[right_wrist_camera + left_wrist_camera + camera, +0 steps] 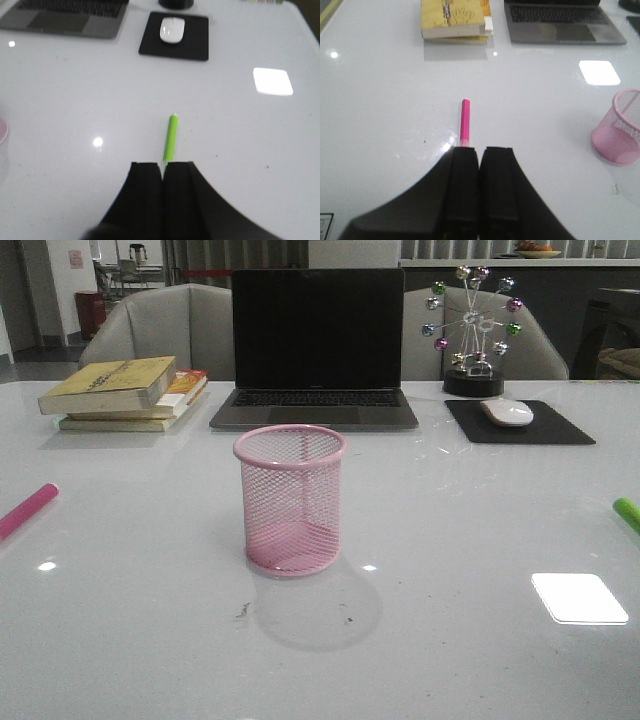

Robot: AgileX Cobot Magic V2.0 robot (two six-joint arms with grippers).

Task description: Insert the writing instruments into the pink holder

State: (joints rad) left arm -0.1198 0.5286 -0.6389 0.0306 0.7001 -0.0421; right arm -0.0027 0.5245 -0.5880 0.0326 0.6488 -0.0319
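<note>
My pink holder (290,498) stands mid-desk, set for loading from both sides. The magenta marker (465,121) lies toward the desk's left edge, the green marker (171,137) toward the right, near ends hidden beneath my left gripper (479,150) and right gripper (163,165), both closed, empty.

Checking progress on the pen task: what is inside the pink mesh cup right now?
Nothing: through the mesh, the pink holder shows only its own base. The pink marker and green marker lie on the table.
</note>
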